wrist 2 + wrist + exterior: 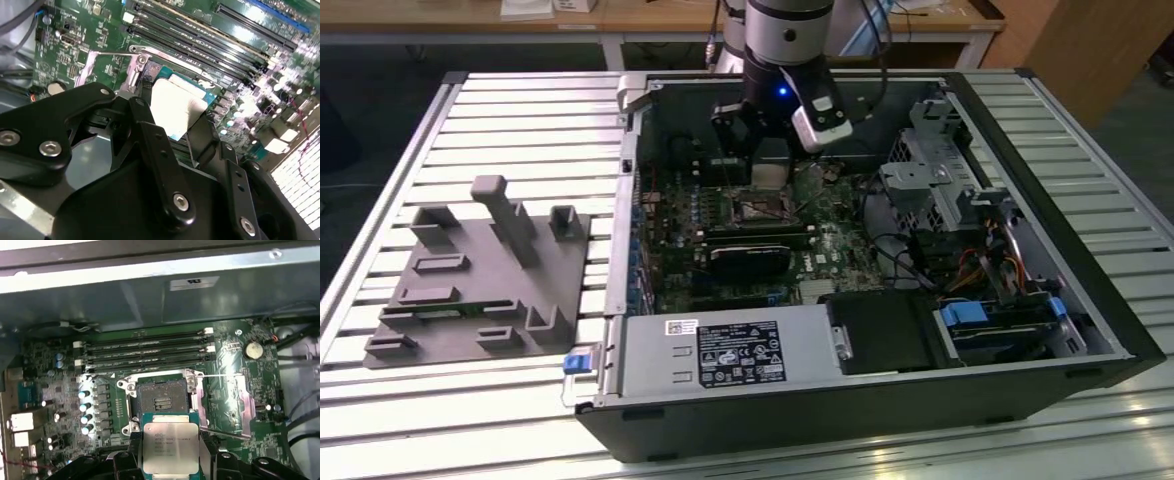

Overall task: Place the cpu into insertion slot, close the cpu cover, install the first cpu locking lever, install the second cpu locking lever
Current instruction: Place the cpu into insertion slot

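Note:
My gripper [771, 158] is shut on the cpu [771, 172], a pale silvery square chip on a teal-edged base, held by two opposite edges. In the first wrist view the cpu [170, 446] hangs above the near edge of the insertion slot [162, 399], whose dark recessed centre lies bare. The cpu cover [227, 401] is swung open and lies flat beside the slot, with thin wire levers [222, 376] raised around it. In the second wrist view the black fingers [150, 142] flank the cpu [172, 105], and the open cover [112, 70] lies past them.
Long black memory slots [145, 352] run along one side of the slot, and a coin battery [253, 350] sits near the cover. A black graphics card [747, 258], a power supply [720, 355] and a drive cage [934, 185] crowd the case. A grey fixture [480, 280] lies outside it.

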`<state>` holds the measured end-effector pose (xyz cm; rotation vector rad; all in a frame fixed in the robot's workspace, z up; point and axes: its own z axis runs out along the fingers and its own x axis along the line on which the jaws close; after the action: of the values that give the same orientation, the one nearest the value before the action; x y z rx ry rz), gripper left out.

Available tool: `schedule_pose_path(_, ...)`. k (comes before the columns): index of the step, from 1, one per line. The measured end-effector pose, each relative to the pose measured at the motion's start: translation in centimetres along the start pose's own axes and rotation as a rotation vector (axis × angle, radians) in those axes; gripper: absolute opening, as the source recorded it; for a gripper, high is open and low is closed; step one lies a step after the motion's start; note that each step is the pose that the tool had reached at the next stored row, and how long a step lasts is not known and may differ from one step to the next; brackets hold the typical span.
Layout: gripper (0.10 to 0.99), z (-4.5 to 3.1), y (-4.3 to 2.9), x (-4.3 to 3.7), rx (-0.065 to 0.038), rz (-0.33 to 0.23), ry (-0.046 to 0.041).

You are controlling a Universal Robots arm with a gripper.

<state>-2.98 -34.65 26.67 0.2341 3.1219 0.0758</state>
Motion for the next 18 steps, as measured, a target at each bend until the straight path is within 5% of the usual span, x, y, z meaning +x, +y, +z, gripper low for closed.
schedule_pose_path(18, 0.537, 0.07, 0.0, 0.0, 0.002, 0.257, -0.0126)
